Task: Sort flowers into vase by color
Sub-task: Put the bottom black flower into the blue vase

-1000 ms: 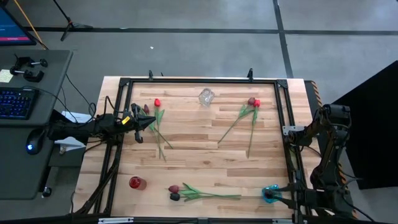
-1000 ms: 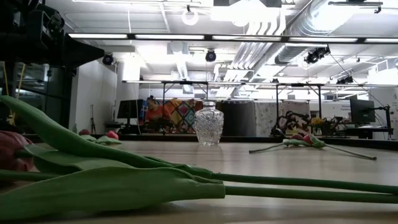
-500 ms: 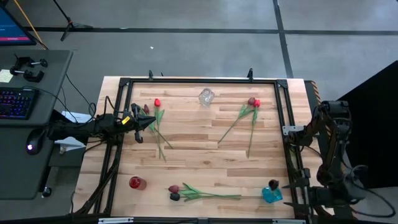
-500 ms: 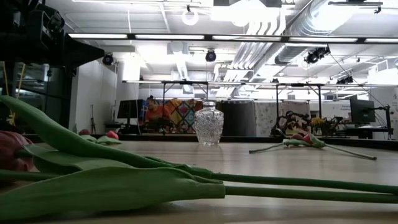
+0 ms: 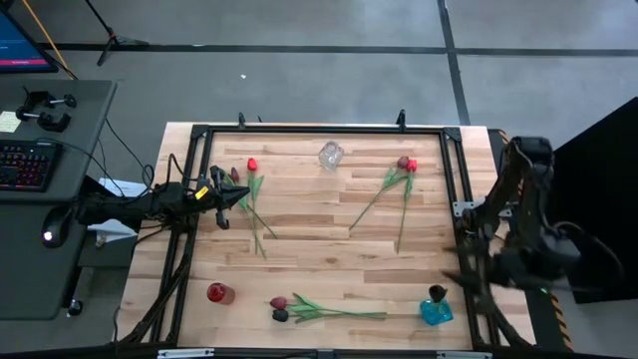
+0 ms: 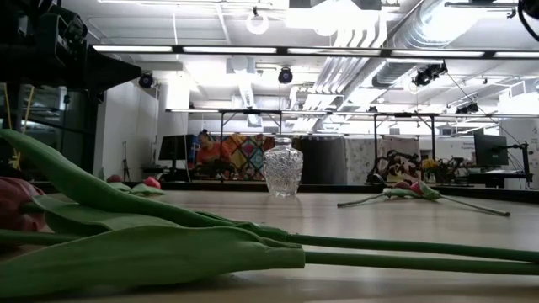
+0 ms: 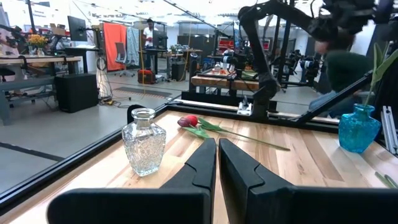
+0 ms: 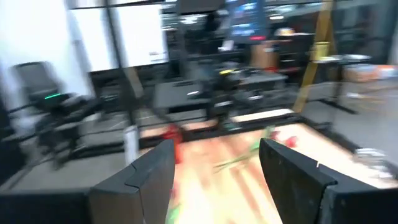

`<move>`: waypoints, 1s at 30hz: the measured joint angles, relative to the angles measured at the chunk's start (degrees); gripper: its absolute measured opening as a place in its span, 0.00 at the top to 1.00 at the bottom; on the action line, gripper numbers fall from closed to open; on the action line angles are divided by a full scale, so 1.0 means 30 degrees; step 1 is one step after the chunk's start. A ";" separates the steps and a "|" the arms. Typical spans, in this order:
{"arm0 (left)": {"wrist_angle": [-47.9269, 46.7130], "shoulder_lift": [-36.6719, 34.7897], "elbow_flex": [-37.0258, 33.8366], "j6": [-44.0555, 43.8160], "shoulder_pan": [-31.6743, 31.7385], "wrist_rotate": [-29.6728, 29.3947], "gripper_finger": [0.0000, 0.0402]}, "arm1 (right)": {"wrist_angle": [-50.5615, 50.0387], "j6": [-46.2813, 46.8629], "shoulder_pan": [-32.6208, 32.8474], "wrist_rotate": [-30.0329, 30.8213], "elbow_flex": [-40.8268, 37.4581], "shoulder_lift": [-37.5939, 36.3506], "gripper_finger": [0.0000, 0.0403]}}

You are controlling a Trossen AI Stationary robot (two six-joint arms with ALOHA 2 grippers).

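One flower stands in a vase; most are unsorted.
Right claw (image 8: 214, 165), fingers spread and empty, hangs off the bench's right edge, near the small blue glass vase (image 5: 435, 312), which already holds one dark-headed tulip (image 5: 437, 293). Left claw (image 7: 217, 146), fingers pressed together, rests well left of the clear cut-glass vase (image 5: 330, 156). Artificial tulips (image 5: 403, 172) lie flat on the wooden bench (image 5: 319, 239) either side of it and well below it; a red vase (image 5: 218, 293) looks empty.
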 joint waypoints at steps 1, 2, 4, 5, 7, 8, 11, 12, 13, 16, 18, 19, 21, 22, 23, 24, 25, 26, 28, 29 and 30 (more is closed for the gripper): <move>0.0001 -0.0001 0.0000 -0.0003 -0.0002 -0.0001 0.98 | 0.0000 -0.0372 -0.0850 -0.0039 -0.0003 -0.0319 0.45; -0.0002 0.0004 0.0002 0.0001 -0.0005 0.0001 0.98 | 0.0000 -0.0643 -0.1722 -0.0154 0.0004 -0.0610 0.45; 0.0001 -0.0004 0.0000 0.0001 0.0002 -0.0001 0.98 | -0.0119 -0.0771 -0.3556 -0.0575 -0.0001 -0.1092 0.45; -0.0005 -0.0004 0.0000 0.0001 -0.0005 0.0000 0.98 | -0.0260 -0.0776 -0.4498 -0.0858 0.0001 -0.1320 0.45; -0.0006 0.0003 0.0000 0.0001 0.0002 0.0005 0.98 | -0.0637 -0.0776 -0.6435 -0.1561 0.0004 -0.1673 0.45; -0.0004 -0.0004 0.0000 0.0001 0.0000 0.0001 0.98 | -0.0893 -0.0767 -0.7415 -0.1959 0.0004 -0.1816 0.45; -0.0005 -0.0002 0.0000 0.0001 -0.0004 -0.0001 0.98 | -0.1318 -0.0623 -1.0400 -0.3121 0.0004 -0.1976 0.45; -0.0005 -0.0004 0.0000 0.0001 -0.0005 -0.0001 0.98 | -0.1333 -0.0623 -1.1410 -0.3521 0.0004 -0.1969 0.45; -0.0006 -0.0002 0.0000 0.0000 -0.0005 -0.0001 0.98 | -0.1361 -0.0623 -1.2418 -0.3938 0.0004 -0.1969 0.45; -0.0006 0.0000 0.0000 0.0001 -0.0001 -0.0001 0.98 | -0.1854 -0.0275 -1.5394 -0.5385 0.0004 -0.1969 0.45; 0.0001 -0.0004 0.0000 0.0001 -0.0002 0.0001 0.98 | -0.2878 0.0929 -1.7299 -0.6527 0.0004 -0.1969 0.45; -0.0006 0.0004 0.0000 0.0001 -0.0002 -0.0001 0.98 | -0.3688 0.1893 -1.8248 -0.7218 0.0004 -0.1969 0.45; -0.0002 -0.0001 0.0000 0.0001 0.0000 -0.0001 0.98 | -0.6244 0.4929 -2.0282 -0.9530 0.0004 -0.1966 0.45; -0.0005 -0.0003 0.0000 0.0001 0.0001 0.0004 0.98 | -0.7661 0.6923 -2.1388 -1.1144 0.0004 -0.1937 0.45; -0.0002 0.0000 0.0000 0.0001 -0.0005 0.0001 0.98 | -0.9043 0.9000 -2.2501 -1.2992 0.0004 -0.1902 0.45; 0.0001 0.0002 0.0000 0.0000 -0.0005 -0.0001 0.98 | -1.0139 1.1071 -2.3640 -1.5044 0.0004 -0.1754 0.45; 0.0000 -0.0004 0.0006 -0.0005 -0.0004 0.0000 0.98 | -1.0862 1.2791 -2.4774 -1.7007 0.0004 -0.1523 0.45; 0.0001 0.0004 0.0000 0.0001 -0.0005 0.0006 0.98 | -1.1415 1.4099 -2.5766 -1.8732 0.0004 -0.1239 0.45; 0.0001 -0.0004 0.0002 -0.0004 -0.0003 0.0004 0.98 | -1.1638 1.5770 -2.7340 -2.1570 0.0004 -0.0399 0.45; -0.0009 0.0001 0.0002 0.0001 -0.0005 0.0004 0.98 | -1.1580 1.6266 -2.7941 -2.2675 0.0004 0.0057 0.45; -0.0006 -0.0004 0.0000 0.0001 -0.0005 -0.0001 0.98 | -1.1439 1.6666 -2.8383 -2.3519 0.0005 0.0526 0.45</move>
